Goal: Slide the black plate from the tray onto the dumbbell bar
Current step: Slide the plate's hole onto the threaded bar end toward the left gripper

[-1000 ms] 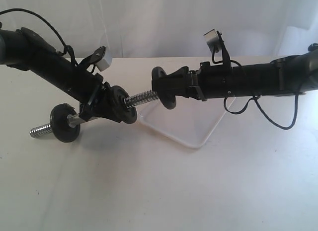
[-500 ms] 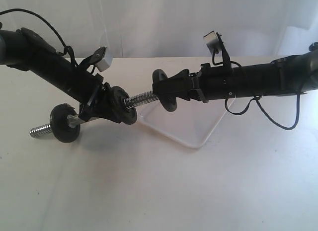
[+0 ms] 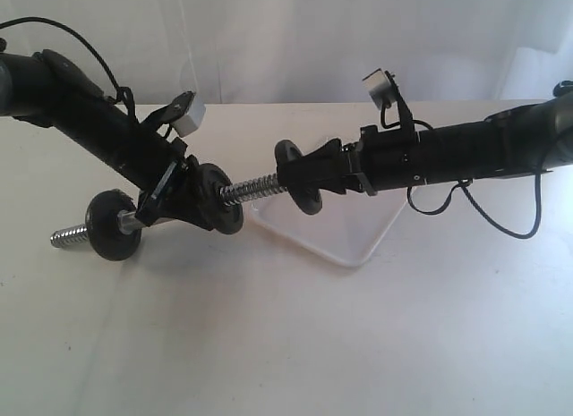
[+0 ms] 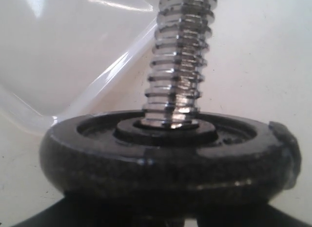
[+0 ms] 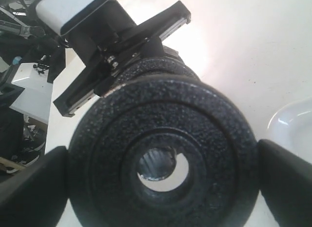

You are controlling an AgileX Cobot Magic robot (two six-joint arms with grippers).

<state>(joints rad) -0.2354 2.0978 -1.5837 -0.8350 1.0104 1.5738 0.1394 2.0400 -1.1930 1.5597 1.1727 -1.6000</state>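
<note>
My right hand [image 3: 304, 177] grips the black plate [image 5: 161, 114] by its rim, lifted off the tray [image 3: 356, 257]; the dumbbell bar [image 3: 253, 188], clamped in my left hand [image 3: 179, 197] at nine o'clock, meets its hole; next, I judge, push straight along the thread.

The left hand [image 3: 170, 194] hides the smooth middle of the dumbbell bar [image 3: 251, 189], whose threaded tip runs off that wrist view's edge. The black plate [image 5: 163, 139] between the right hand's [image 3: 300, 176] fingers [image 5: 29, 188] blocks most of the bar beyond; both fingers are cropped.
</note>
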